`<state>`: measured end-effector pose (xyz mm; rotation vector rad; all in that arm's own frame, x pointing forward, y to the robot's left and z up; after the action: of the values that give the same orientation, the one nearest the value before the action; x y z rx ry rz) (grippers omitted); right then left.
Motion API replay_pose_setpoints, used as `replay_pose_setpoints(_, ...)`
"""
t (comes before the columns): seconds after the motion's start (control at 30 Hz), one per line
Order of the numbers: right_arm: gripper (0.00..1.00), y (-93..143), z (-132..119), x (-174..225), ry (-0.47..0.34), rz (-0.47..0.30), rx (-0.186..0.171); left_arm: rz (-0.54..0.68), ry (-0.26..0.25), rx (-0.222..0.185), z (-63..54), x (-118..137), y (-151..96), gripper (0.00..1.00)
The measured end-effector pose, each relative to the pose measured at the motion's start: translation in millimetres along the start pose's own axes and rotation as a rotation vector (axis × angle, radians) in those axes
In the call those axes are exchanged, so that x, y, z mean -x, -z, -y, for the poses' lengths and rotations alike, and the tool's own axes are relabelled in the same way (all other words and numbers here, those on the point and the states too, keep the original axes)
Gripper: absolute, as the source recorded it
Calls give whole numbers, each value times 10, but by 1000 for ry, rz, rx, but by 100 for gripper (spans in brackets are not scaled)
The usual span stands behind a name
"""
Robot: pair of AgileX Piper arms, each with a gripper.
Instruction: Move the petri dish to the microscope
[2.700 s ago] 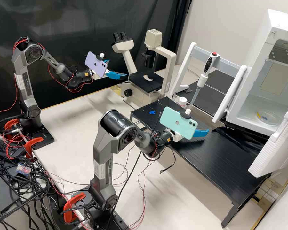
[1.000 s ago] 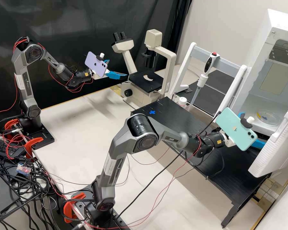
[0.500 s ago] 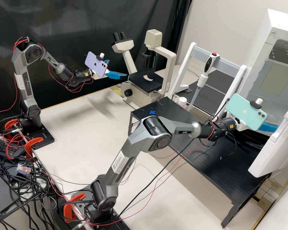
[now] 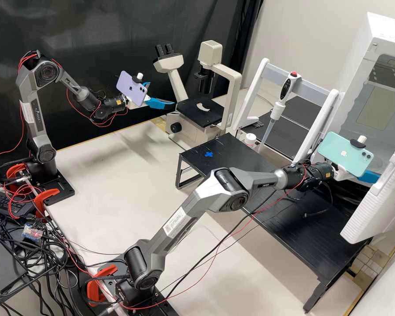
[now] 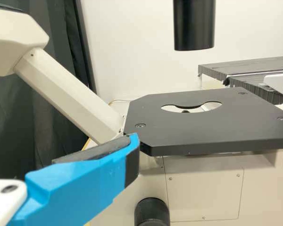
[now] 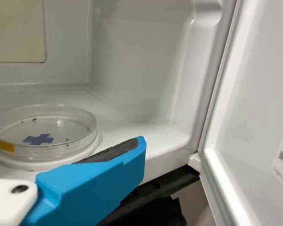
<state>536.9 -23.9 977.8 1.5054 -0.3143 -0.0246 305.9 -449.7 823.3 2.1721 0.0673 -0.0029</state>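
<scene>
Where the petri dish [image 6: 49, 136] lies: on the white floor inside the cabinet [image 4: 390, 30], laid flat, with a blue cross [image 6: 38, 140] seen within its round wall and a yellow strip at its side.
Right hand [image 4: 369, 177]: held at the cabinet opening, spread, with nothing pinched; one finger [image 6: 96, 181] is seen near the dish, though whether the dish is touched cannot be told.
Cabinet door [image 4: 375, 197]: swung open.
Left hand [image 4: 161, 94]: held up just beside the microscope [image 4: 184, 134], its blue fingers parted and nothing gripped.
Microscope stage [image 5: 165, 134]: black, flat, pierced by an opening.
Pipette [image 4: 276, 110]: hung upright on a white frame, between microscope and cabinet.
Black stand [image 4: 294, 219]: set on the pale counter [image 4: 105, 175], marked with another blue cross [image 4: 209, 154].
Phones: a mint phone [image 4: 344, 153] is mounted on the right arm, a lilac phone [image 4: 131, 87] on the left.
</scene>
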Motion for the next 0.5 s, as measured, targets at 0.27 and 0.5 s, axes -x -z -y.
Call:
replay_pose_setpoints(0.27, 100, -12, 109, -80, 59, -39, -51, 0, 0, 0, 0, 0, 0, 100)
replay_pose_setpoints(0.5, 0, 5, 142, -104, 91, -63, -51, 0, 0, 0, 0, 0, 0, 100)
